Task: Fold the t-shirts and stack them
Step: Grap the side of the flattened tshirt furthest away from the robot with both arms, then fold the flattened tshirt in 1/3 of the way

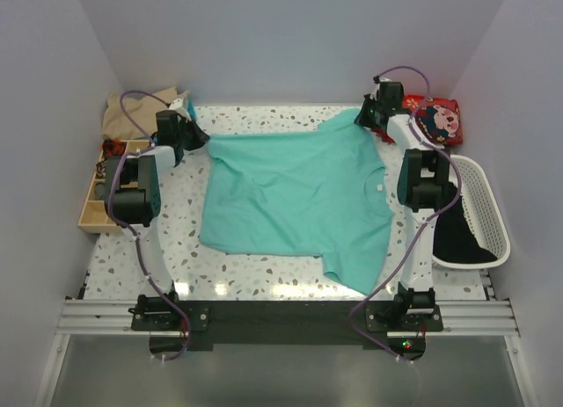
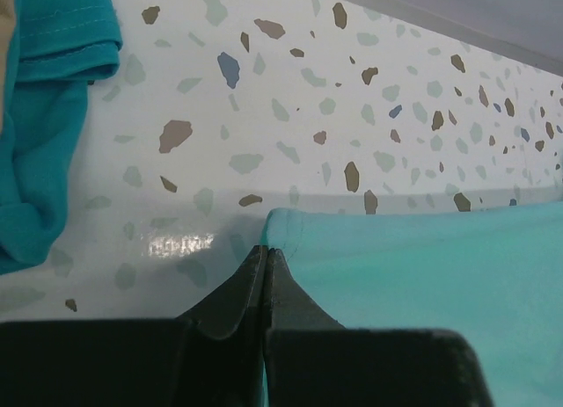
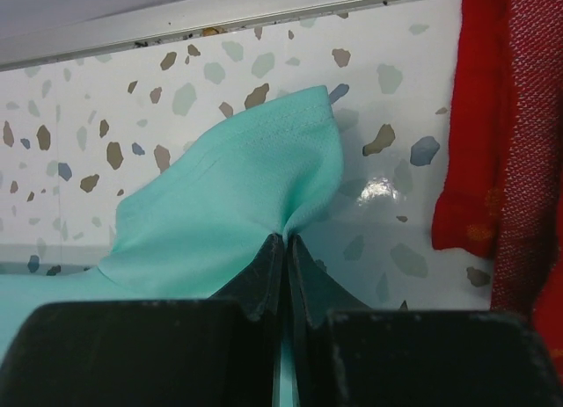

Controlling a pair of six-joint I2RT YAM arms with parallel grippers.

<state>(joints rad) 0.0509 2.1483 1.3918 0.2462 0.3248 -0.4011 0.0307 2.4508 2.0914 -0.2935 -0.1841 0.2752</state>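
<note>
We are seeing the teal t-shirt lying spread across the middle of the speckled counter in the top view. Its neck opening is facing the right side of the frame, and one sleeve is reaching toward the bottom.

The left claw is sitting at the shirt's upper left corner, where the cloth is running up to it in a drawn point. In the left wrist view its two dark fingertips are pressing together with no gap, clenched right on the hemmed corner. The rest of the pale cloth is spreading away toward the lower right of that frame, resting on the counter. A bunch of darker teal fabric is lying at the upper left, well apart from the claw.

The right claw is sitting at the shirt's upper right corner in the top view. In the right wrist view its fingertips are clamping on a fold of the shirt, and the cloth is rising out of the pinch as a peaked flap toward the upper centre. A red cloth is hanging along the right edge of that frame, near the claw.

In the top view, tan fabric is lying in the upper left corner, and black fabric is draping inside the white basket at the right.
</note>
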